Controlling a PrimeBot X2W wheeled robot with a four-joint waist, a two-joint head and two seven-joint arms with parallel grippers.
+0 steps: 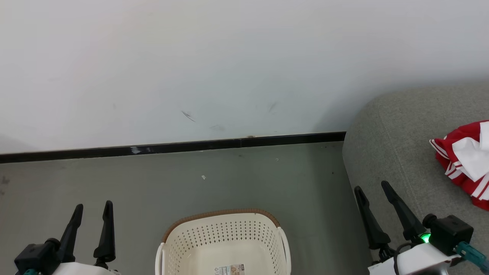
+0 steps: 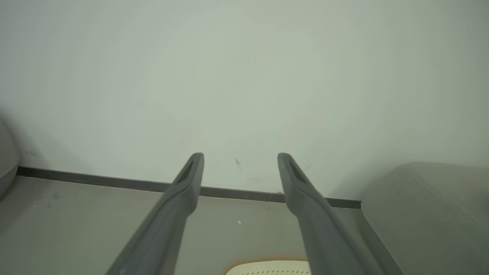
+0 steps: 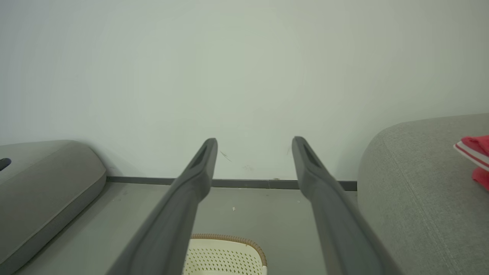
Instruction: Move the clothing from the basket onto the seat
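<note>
Both grippers sit low. The left gripper (image 1: 94, 205) has two long, dark, tapered fingers spread apart with nothing between them. It is above the smooth grey floor (image 1: 153, 183), left of the basket. The right gripper (image 1: 370, 186) has the same matte dark fingers, also spread wide and holding nothing, by the seat's left edge.

The cream-white plastic laundry basket (image 1: 225, 233), with perforated walls and a brown woven-look rim, stands on the floor between the grippers, near the seat but apart from it. We note a paper label (image 1: 229, 269) on its bottom.

The large grey-green fabric-upholstered seat (image 1: 389, 137) has a rounded corner near the plain white wall (image 1: 229, 57), and the right wrist view shows a stitched seam.

The soft red fabric clothing (image 1: 464, 160), with white panels and thin white stripes, lies crumpled on the seat top, well in from that corner and cut off by the head view's right edge. A black baseboard strip (image 1: 172, 146) lines the foot of the wall.
</note>
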